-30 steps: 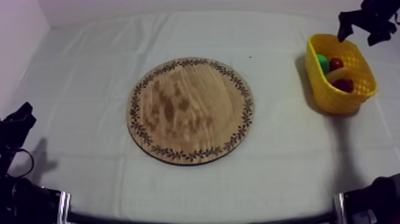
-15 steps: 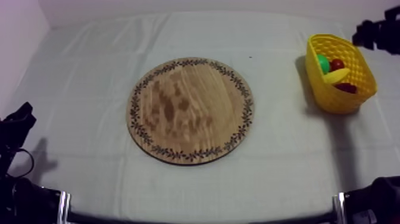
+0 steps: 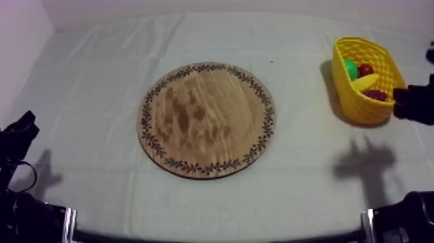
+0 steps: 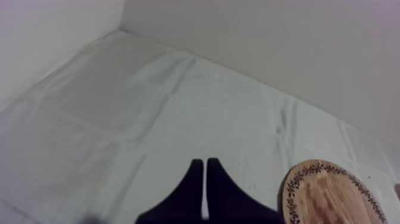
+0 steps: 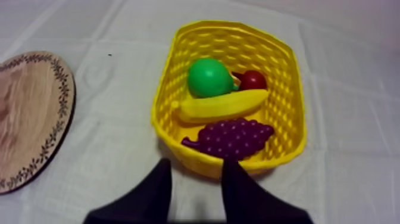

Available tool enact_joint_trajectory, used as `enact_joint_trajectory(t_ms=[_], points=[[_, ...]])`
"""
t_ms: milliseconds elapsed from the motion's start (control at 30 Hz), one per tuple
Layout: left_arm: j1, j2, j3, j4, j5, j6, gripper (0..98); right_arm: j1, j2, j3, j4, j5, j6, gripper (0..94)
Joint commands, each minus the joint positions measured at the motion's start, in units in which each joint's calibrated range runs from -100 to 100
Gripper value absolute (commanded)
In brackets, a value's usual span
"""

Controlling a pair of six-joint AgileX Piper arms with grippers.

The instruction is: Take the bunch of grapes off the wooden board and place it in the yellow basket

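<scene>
The bunch of grapes (image 5: 232, 138) lies purple inside the yellow basket (image 5: 178, 59), against its near wall. My right gripper (image 5: 195, 173) hovers just short of that wall, open, with nothing between its black fingers (image 5: 158, 190). In the top view the basket (image 3: 361, 110) stands at the far right with the grapes (image 3: 374, 95) in it, and my right arm (image 3: 413, 103) is beside it. The round wooden board (image 3: 205, 119) sits bare in the middle. My left gripper (image 4: 205, 173) is shut and rests low at the left (image 3: 19, 132).
The basket also holds a green pear (image 5: 209, 77), a banana (image 5: 220, 106) and a small red fruit (image 5: 253, 79). The board's patterned rim (image 5: 59, 113) lies left of the basket, and well away from my left fingers (image 4: 333, 193). Grey-white cloth covers the table.
My right arm has drawn back from over the basket's far rim to its near right side. Its shadow now falls on the cloth in front of the basket. The left arm has not moved.
</scene>
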Motion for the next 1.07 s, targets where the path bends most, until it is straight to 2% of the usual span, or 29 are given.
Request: enact_joint_trajectory(t_ms=[0,167,267,367,500,567,633,700,800,867,1033], points=[[0.0,0.0,0.0,0.03,0.0,0.0,0.0,0.3,-8.1,5.1,-1.4,-0.6,3.2,20.6],[0.0,0.0,0.0,0.03,0.0,0.0,0.0,1.3,-16.9,11.5,-4.5,-1.7,8.0,7.0],[0.0,0.0,0.0,0.03,0.0,0.0,0.0,1.6,-21.2,13.4,-4.8,-1.7,6.6,2.6],[0.0,0.0,0.0,0.03,0.0,0.0,0.0,0.6,-25.8,14.0,-3.1,0.2,2.0,1.0],[0.0,0.0,0.0,0.03,0.0,0.0,0.0,-1.4,-28.8,15.7,2.3,1.5,-9.8,0.5],[0.0,0.0,0.0,0.03,0.0,-0.1,0.0,-1.8,-29.3,16.3,3.8,1.4,-12.3,0.4],[0.0,0.0,0.0,0.03,0.0,0.0,0.0,-2.0,-29.5,17.5,5.2,-1.0,-11.8,0.4],[0.0,0.0,0.0,0.03,0.0,0.0,0.0,-2.1,-29.7,18.4,6.7,-4.6,-9.4,0.5],[0.0,0.0,0.0,0.03,0.0,0.0,0.0,-2.2,-29.7,19.0,7.8,-5.1,-4.5,0.4],[0.0,0.0,0.0,0.03,0.0,0.0,0.0,-2.3,-29.8,19.1,8.1,-5.2,-2.7,0.4],[0.0,0.0,0.0,0.03,0.0,0.0,0.0,-2.3,-29.8,19.2,8.3,-5.2,-3.3,0.4]])
